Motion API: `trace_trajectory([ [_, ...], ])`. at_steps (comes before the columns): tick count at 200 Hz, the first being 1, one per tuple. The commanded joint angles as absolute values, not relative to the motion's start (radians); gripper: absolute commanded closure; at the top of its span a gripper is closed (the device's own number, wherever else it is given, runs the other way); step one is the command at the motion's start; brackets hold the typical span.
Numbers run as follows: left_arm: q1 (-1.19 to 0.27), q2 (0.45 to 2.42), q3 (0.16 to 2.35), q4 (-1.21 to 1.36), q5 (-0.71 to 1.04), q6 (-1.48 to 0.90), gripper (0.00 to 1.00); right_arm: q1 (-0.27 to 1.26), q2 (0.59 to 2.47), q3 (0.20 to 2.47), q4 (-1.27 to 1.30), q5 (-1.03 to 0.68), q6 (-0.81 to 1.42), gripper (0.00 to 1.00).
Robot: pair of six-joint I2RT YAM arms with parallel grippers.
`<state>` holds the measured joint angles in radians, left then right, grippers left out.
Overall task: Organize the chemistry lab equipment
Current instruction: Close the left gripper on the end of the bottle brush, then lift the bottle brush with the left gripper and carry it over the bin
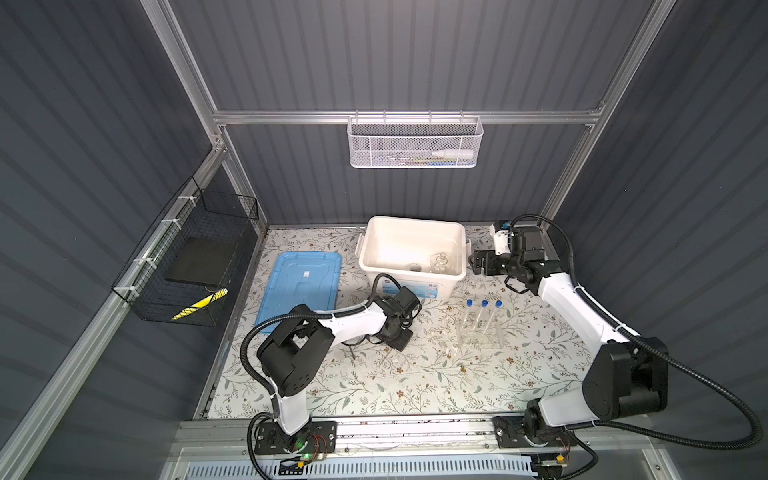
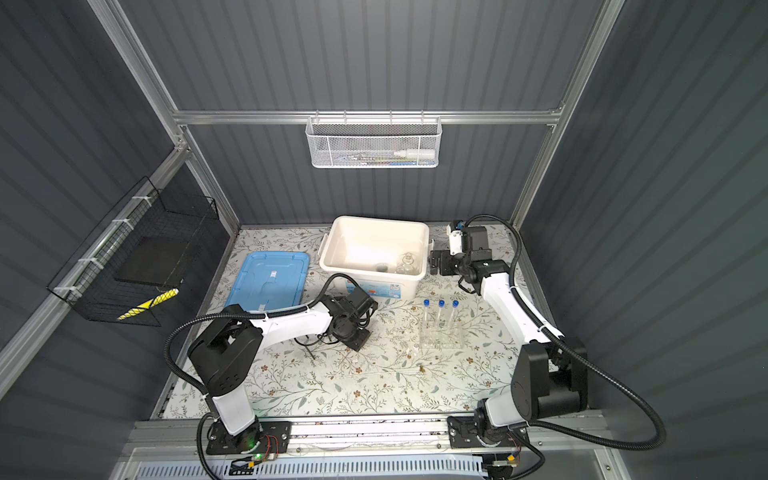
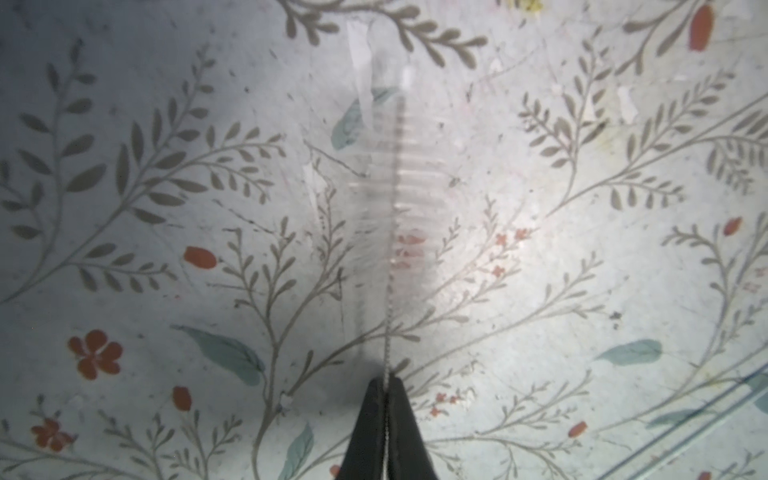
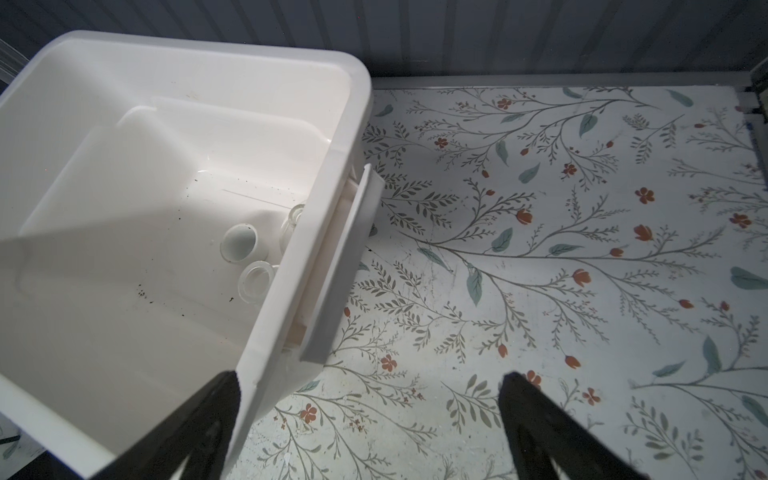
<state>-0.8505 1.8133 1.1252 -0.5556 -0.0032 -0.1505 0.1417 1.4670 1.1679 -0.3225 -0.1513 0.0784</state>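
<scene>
My left gripper (image 3: 387, 378) is shut on the thin twisted-wire stem of a bristle brush (image 3: 395, 178), which reaches out past the tips above the floral mat. In both top views this gripper (image 1: 398, 338) sits low beside the black wire ring tripod (image 1: 356, 343), which is partly hidden under the arm. Three blue-capped test tubes (image 1: 484, 309) stand in the clear rack (image 1: 478, 338). The white bin (image 1: 411, 226) holds a glass flask (image 1: 440, 262) and a beaker (image 1: 415, 267). My right gripper (image 4: 372, 379) is open, empty, beside the bin's right wall (image 4: 291, 266).
A blue lid (image 1: 301, 286) lies flat left of the bin. A thin pale rod (image 1: 415, 374) lies on the mat in front of the rack. A white mesh basket (image 1: 415, 143) hangs on the back rail. A black wire basket (image 1: 187, 257) hangs on the left wall.
</scene>
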Motion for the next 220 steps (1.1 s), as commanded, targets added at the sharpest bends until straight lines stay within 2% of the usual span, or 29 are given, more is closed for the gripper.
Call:
trace_trajectory([
  [1, -0.856, 1.822, 1.112, -0.542, 0.011, -0.148, 0.95, 0.136, 1.448, 1.158, -0.329, -0.143, 0.081, 0.01],
  [67, -0.857, 1.783, 1.141, -0.522, 0.0, -0.15, 0.99, 0.135, 1.442, 1.155, -0.324, -0.143, 0.087, 0.01],
  [220, -0.857, 1.675, 1.252, -0.602, -0.007, -0.109, 1.0, 0.121, 1.402, 1.129, -0.284, -0.088, 0.146, 0.01],
])
